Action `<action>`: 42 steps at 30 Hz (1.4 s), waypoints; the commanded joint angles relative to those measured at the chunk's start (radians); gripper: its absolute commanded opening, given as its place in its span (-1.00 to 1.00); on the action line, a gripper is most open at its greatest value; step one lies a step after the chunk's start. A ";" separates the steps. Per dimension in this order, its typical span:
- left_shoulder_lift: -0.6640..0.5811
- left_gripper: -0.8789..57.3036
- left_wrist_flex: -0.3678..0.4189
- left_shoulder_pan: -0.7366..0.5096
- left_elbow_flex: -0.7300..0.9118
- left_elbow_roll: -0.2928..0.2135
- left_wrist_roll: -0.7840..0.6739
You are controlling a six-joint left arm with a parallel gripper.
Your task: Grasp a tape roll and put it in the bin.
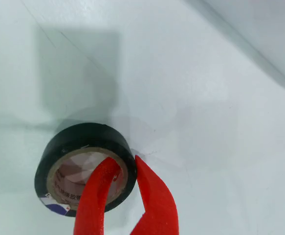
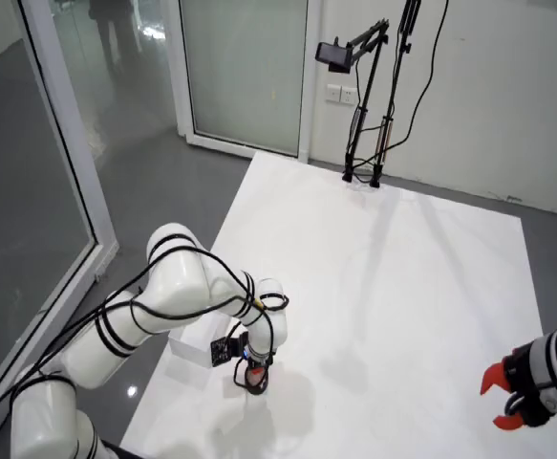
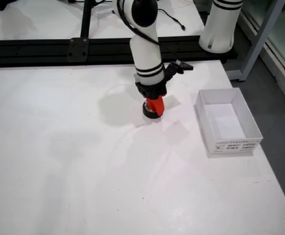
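Observation:
A black tape roll (image 1: 78,139) with a tan core lies flat on the white table. My red gripper (image 1: 125,164) straddles its right wall, with one finger (image 1: 100,191) inside the core hole and the other finger (image 1: 154,196) outside. The jaws look closed on the wall. In the overhead side view, the gripper (image 3: 155,106) points straight down onto the roll (image 3: 149,114), left of the white bin (image 3: 232,144). In the high view, the roll (image 2: 256,384) sits under the gripper (image 2: 252,371), beside the bin (image 2: 190,348).
The bin is an open white box and looks empty. A second arm with a red gripper (image 2: 505,402) sits still at the right edge of the high view. A black rail (image 3: 59,49) runs along the table's far side. A camera stand (image 2: 364,172) stands at the far end.

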 commanded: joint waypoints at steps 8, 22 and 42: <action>-0.084 -1.00 0.094 -0.012 -0.025 -0.019 0.003; -0.304 -1.00 0.246 0.076 0.044 -0.016 0.031; -0.459 -1.00 0.346 0.301 0.107 -0.026 0.086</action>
